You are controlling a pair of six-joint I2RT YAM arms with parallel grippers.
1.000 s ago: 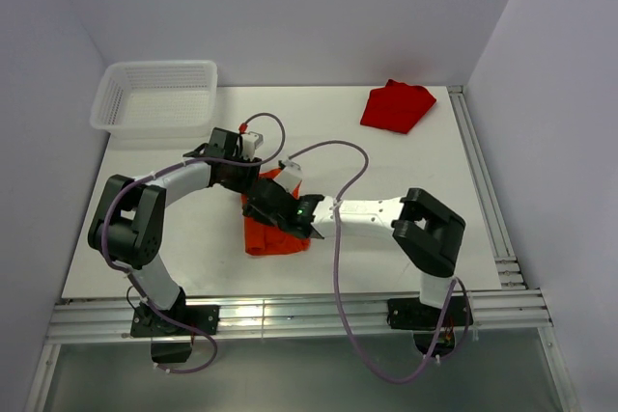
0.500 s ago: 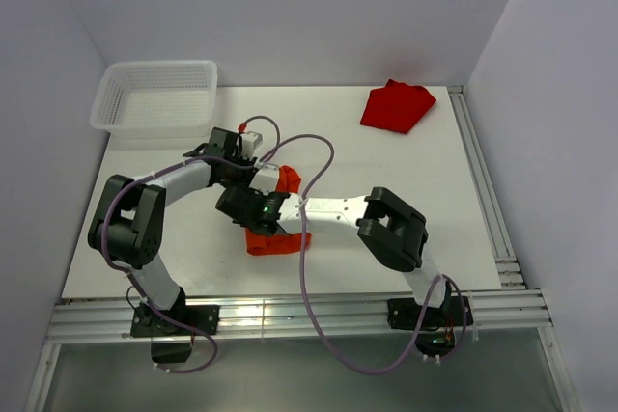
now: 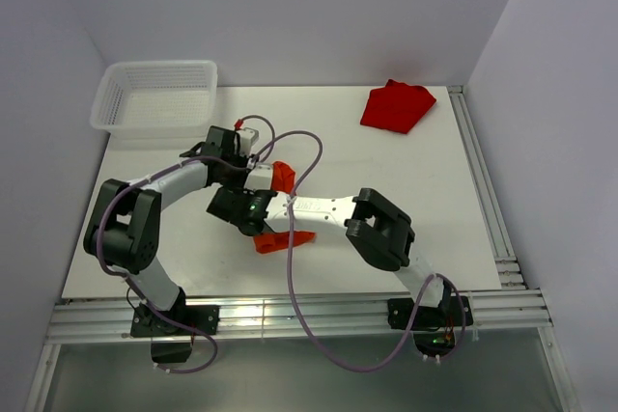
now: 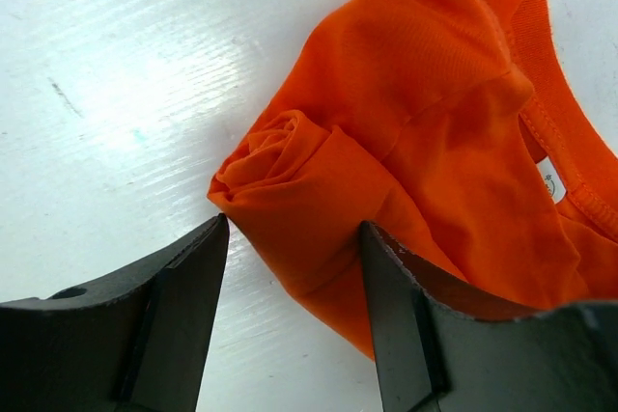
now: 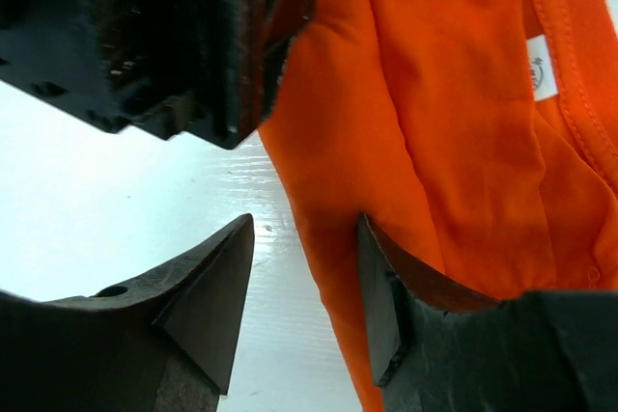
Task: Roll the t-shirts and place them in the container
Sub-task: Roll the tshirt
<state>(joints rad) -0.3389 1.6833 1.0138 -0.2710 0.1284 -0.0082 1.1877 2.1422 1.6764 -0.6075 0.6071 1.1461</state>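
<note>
An orange t-shirt (image 3: 282, 178) lies bunched in the middle of the table, mostly hidden under both grippers in the top view. In the left wrist view it (image 4: 435, 142) has a rolled end, and its white neck label (image 4: 550, 181) shows. My left gripper (image 4: 294, 277) is open and straddles that rolled end. My right gripper (image 5: 304, 238) is open, with one finger (image 5: 406, 306) over the cloth's edge and the other on bare table. In the top view the left gripper (image 3: 255, 176) and the right gripper (image 3: 232, 209) are close together. A red t-shirt (image 3: 396, 106) lies crumpled at the back right.
A white mesh basket (image 3: 154, 94) stands at the back left corner. The left gripper's black body (image 5: 154, 36) fills the upper left of the right wrist view. Cables loop over both arms. A metal rail (image 3: 483, 190) runs along the table's right edge.
My right gripper has turned and come down a little over the orange t-shirt, and the cloth has gathered into a narrower bundle. My left gripper has stayed almost in place.
</note>
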